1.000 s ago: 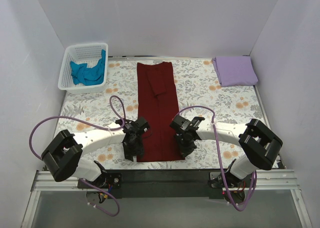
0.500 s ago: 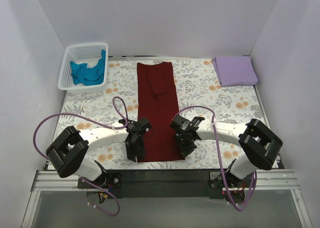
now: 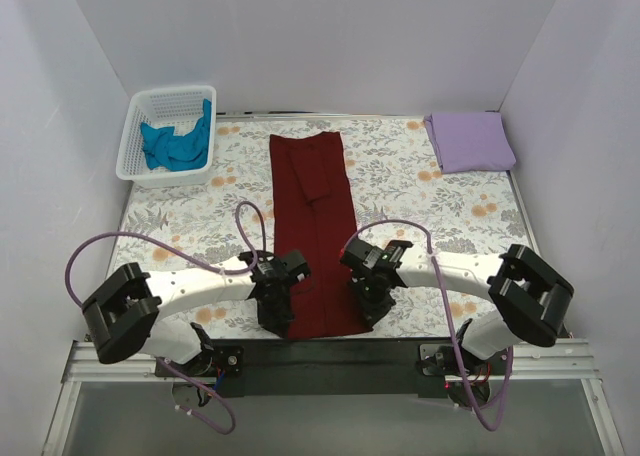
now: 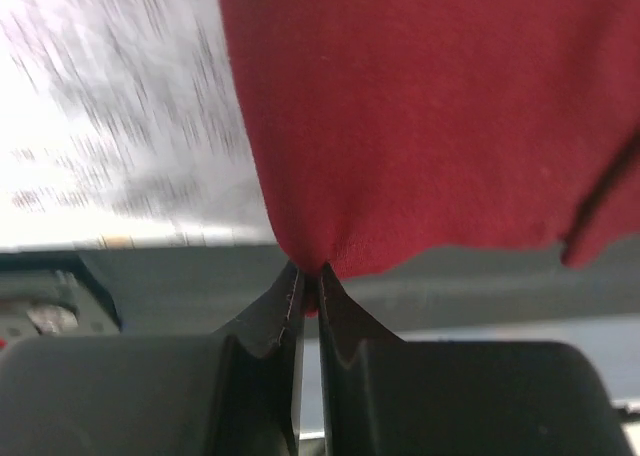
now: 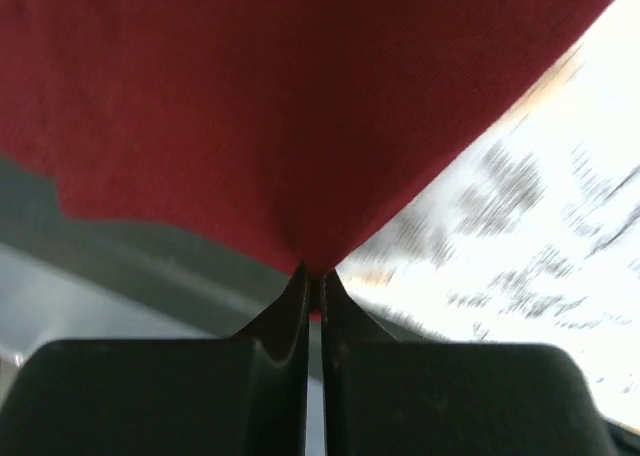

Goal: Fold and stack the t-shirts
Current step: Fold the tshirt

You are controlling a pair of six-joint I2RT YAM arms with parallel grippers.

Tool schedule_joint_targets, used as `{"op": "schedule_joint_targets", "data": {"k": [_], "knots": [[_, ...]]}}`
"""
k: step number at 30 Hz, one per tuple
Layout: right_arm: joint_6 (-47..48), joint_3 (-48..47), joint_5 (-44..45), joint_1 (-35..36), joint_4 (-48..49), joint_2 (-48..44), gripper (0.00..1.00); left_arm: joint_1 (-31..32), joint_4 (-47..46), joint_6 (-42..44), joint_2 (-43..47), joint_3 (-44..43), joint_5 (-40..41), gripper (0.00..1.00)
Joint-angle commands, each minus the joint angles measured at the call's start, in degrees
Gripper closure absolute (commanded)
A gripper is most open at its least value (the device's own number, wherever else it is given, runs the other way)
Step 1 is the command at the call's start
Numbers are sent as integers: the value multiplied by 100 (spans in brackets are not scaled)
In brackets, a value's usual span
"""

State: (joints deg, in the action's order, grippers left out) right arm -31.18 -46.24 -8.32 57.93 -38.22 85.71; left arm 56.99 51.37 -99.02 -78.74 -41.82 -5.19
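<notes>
A dark maroon t-shirt (image 3: 315, 231), folded into a long strip, lies down the middle of the floral cloth. My left gripper (image 3: 277, 316) is shut on its near left corner; the pinched fabric (image 4: 330, 246) shows between the closed jaws (image 4: 308, 276). At the near right corner my right gripper (image 3: 369, 304) is shut on the shirt (image 5: 310, 236) in the same way (image 5: 312, 276). A lavender t-shirt (image 3: 470, 141) sits folded at the far right. A teal t-shirt (image 3: 177, 144) is crumpled in the basket.
The white lattice basket (image 3: 140, 113) stands at the far left corner. The floral cloth (image 3: 420, 191) covers the table. Purple cables loop above both arms. The table's near edge rail (image 3: 320, 354) lies just on the near side of the grippers.
The left gripper moved to the shirt's near left corner and closed on it. Both grippers have shifted toward the near edge, and the shirt's near end has moved with them.
</notes>
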Motion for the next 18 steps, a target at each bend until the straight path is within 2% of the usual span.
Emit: {"op": "schedule_joint_targets", "data": {"k": [1,4,7,13,14,18], "knots": [[-63,176,-521,306,-467,-599,99,435,443,-565,578,148,-307,100],[-143,203,-487,342,-529,-845,99,559,452,-741,781,35,-334,100],[41,-226,101,272,-827,-767,99,515,470,-698,957,-377,105,100],[902,-1571,673,-535,-1232,-178,99,-512,497,188,623,-1134,870,100],[1016,-1729,717,-659,-1258,-117,99,-862,427,303,614,-1266,923,100],[1604,-2678,779,-1257,-1381,374,99,-1550,-39,857,395,-1704,1072,100]]}}
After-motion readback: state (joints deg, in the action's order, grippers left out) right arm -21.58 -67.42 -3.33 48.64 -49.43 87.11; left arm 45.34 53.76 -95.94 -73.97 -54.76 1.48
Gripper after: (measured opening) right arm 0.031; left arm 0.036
